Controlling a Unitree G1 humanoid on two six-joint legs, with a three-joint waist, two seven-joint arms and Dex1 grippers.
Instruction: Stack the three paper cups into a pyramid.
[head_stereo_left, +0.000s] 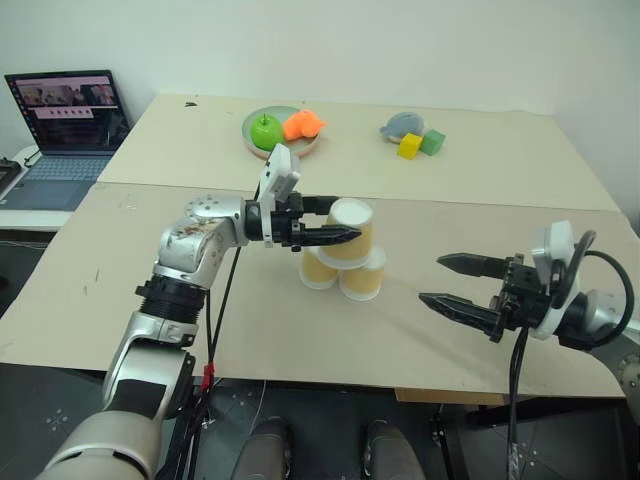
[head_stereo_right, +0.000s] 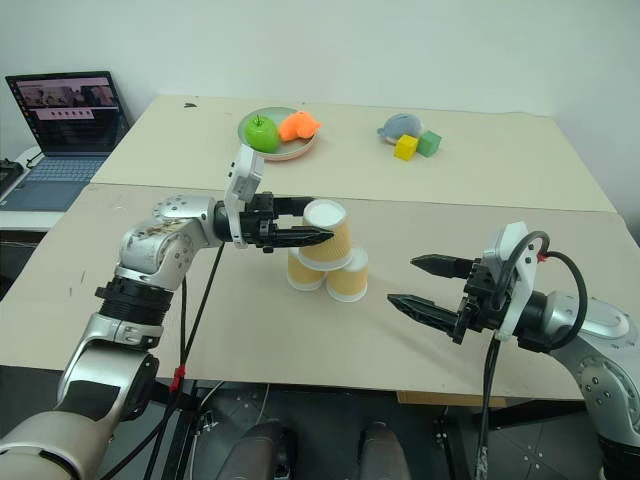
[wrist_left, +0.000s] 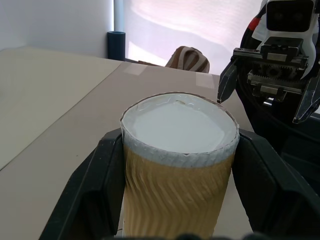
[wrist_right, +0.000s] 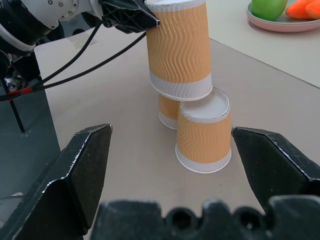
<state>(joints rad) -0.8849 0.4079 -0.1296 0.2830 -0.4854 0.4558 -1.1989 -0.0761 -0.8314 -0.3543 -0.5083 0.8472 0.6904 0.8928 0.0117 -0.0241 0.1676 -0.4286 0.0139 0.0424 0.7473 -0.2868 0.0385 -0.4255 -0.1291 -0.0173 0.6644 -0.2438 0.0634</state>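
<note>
So there's the big tan table (head_stereo_left: 300, 330), and mid-table two of the paper cups (head_stereo_left: 362, 275) stand side by side upside down, white bases up. The left claw (head_stereo_left: 345, 236) is clamped shut on the third cup (head_stereo_left: 350, 232), also inverted, long axis near vertical but tipped a bit, its rim sitting on those two. The right claw (head_stereo_left: 445, 282) hangs off to the side, wide open, holding nothing.
</note>
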